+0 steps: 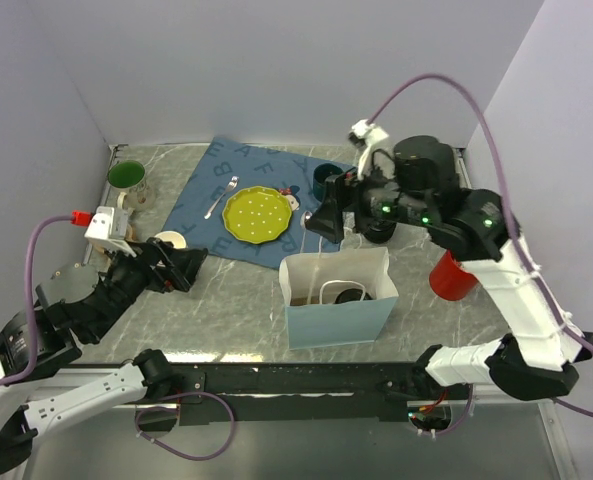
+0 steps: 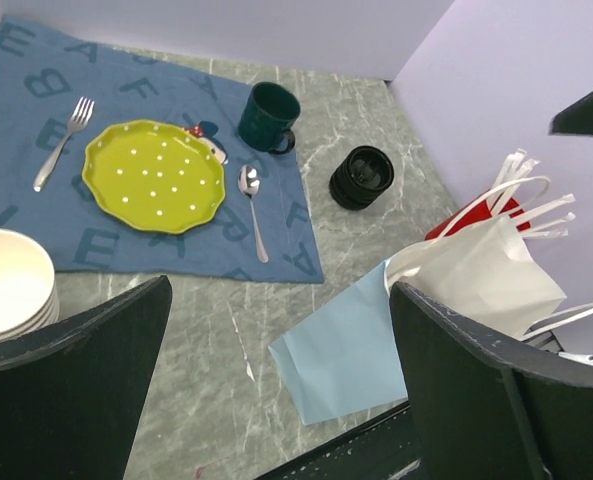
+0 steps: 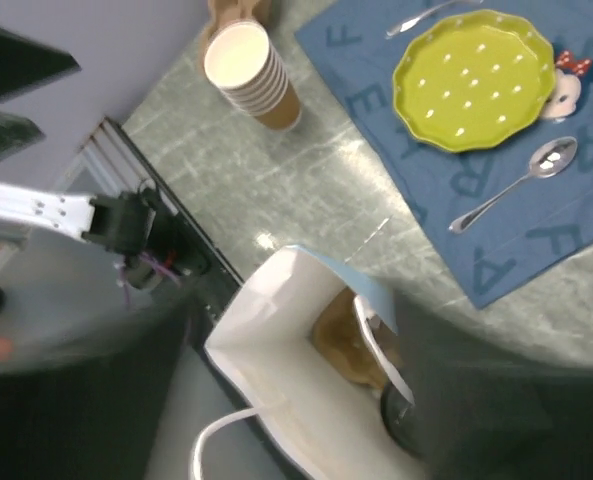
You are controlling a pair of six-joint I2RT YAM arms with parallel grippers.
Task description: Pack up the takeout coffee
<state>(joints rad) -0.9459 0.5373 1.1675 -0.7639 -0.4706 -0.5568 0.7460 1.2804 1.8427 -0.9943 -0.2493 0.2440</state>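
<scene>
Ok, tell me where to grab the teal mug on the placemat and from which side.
Probably the rim: come straight down on the teal mug, pinching the wall from inside and outside. It stands upright, mouth open, and its small handle offers little to pinch.

The takeout coffee [image 1: 348, 294], a small brown kraft-paper cup capped with a round black plastic lid, is seen inside the open light-blue paper bag with a white lining [image 1: 341, 322]. That bag is stood upright at about 5 o'clock from the round yellow-green dotted plate [image 1: 256, 214]. In the top view the black lid is shown low in the bag, with a brown patch at its 9 o'clock. Whether the cup is upright or tipped cannot be told; the right wrist view is blurred.
</scene>
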